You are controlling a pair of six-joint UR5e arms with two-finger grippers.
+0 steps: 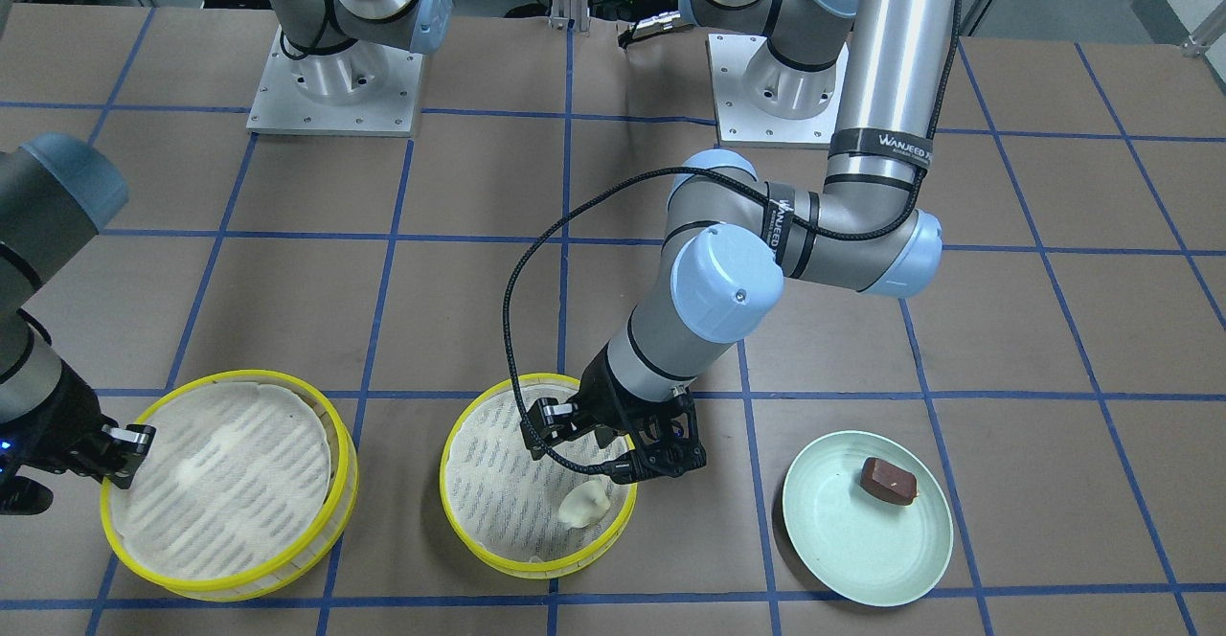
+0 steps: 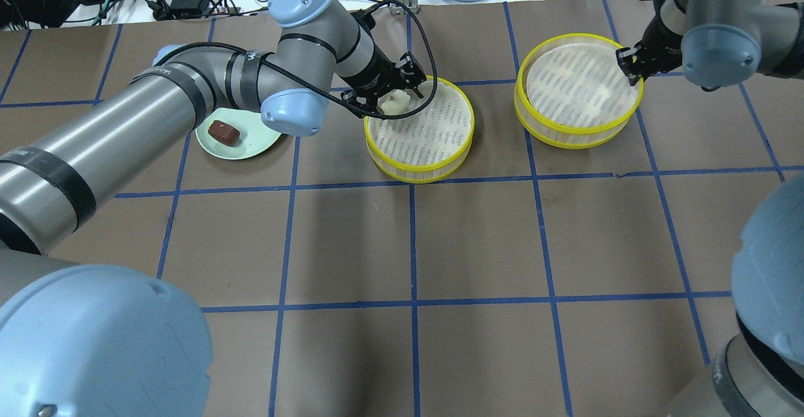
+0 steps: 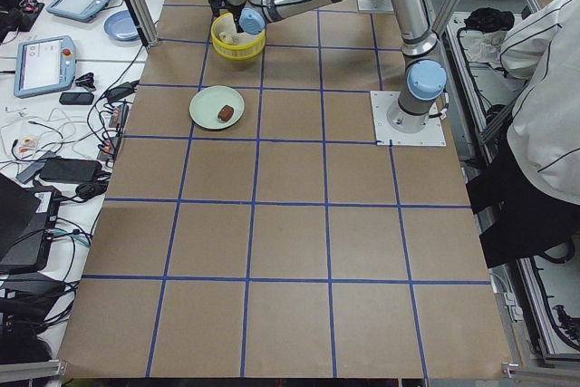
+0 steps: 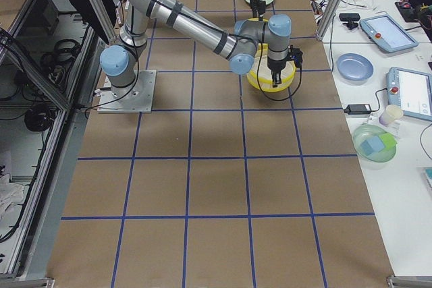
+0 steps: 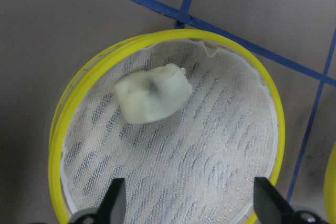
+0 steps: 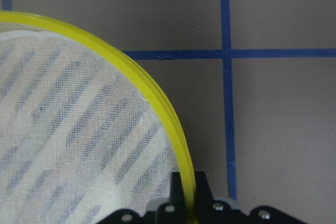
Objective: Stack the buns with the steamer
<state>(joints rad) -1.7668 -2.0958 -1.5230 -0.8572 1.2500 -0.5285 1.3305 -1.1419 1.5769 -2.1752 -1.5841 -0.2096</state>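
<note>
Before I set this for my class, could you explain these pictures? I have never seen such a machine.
Two robot arms work at a brown table. Four fixed cameras look from the front, from overhead and from each end; two more ride on the wrists. The left tool hangs open over a yellow steamer, where a cream bun lies loose. The right tool clamps the rim of a second steamer, which holds no bun. A brown bun lies on a green plate.

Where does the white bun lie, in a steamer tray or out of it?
In. The white bun lies on the mesh inside the yellow steamer tray, and the open left tool above does not hold it.
</note>
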